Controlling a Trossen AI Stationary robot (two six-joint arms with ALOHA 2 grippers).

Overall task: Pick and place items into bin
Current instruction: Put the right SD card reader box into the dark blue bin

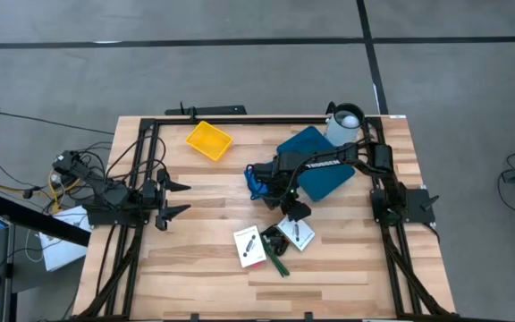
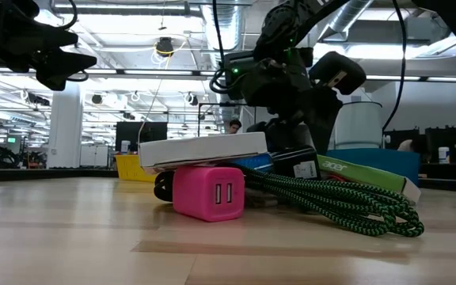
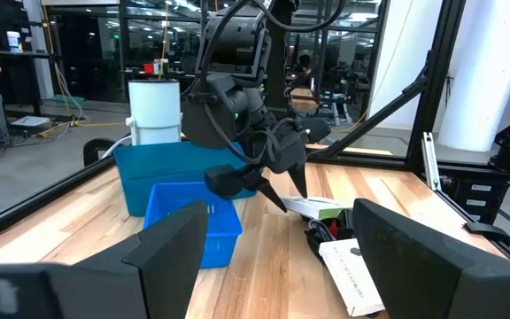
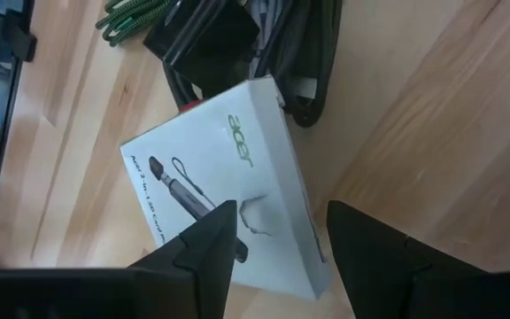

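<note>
Near the table's middle lies a small heap: two white printed boxes (image 1: 249,246) (image 1: 299,234), a black piece (image 1: 274,241) between them and a black-and-green cord (image 1: 279,263). The low view adds a pink charger block (image 2: 210,192) under one white box (image 2: 204,148), with the cord (image 2: 339,203) coiled beside it. My right gripper (image 1: 290,214) (image 4: 282,239) is open and hangs just above the Acer-printed box (image 4: 220,186), one finger over each side of its end; I cannot see it touching. My left gripper (image 1: 175,200) waits open at the table's left.
A small blue bin (image 1: 257,182) (image 3: 193,221) sits right behind the heap, under my right arm's wrist. A larger blue container (image 1: 316,161) and a white cylinder (image 1: 347,121) stand toward the far right corner. A yellow tray (image 1: 208,140) lies far left of centre.
</note>
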